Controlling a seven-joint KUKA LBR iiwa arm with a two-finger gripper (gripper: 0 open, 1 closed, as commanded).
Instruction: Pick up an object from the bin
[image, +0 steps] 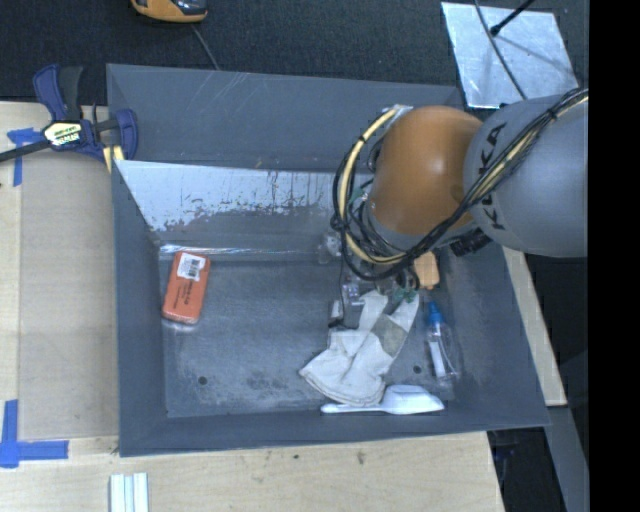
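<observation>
My gripper (349, 300) hangs low over the right half of the bin, under the arm's orange dome. It is at the upper edge of a crumpled white cloth (355, 362); whether it touches the cloth is hidden. A clear pen-like tube with a blue end (436, 340) lies just right of the cloth. A white plastic utensil (398, 402) lies along the front wall below the cloth. A small tan piece (428, 270) shows beside the wrist.
An orange flat pack with a white label (186, 287), in a clear wrapper, lies at the left of the bin floor. The bare floor between it and the cloth is scuffed. The arm and its cables cover the bin's back right corner.
</observation>
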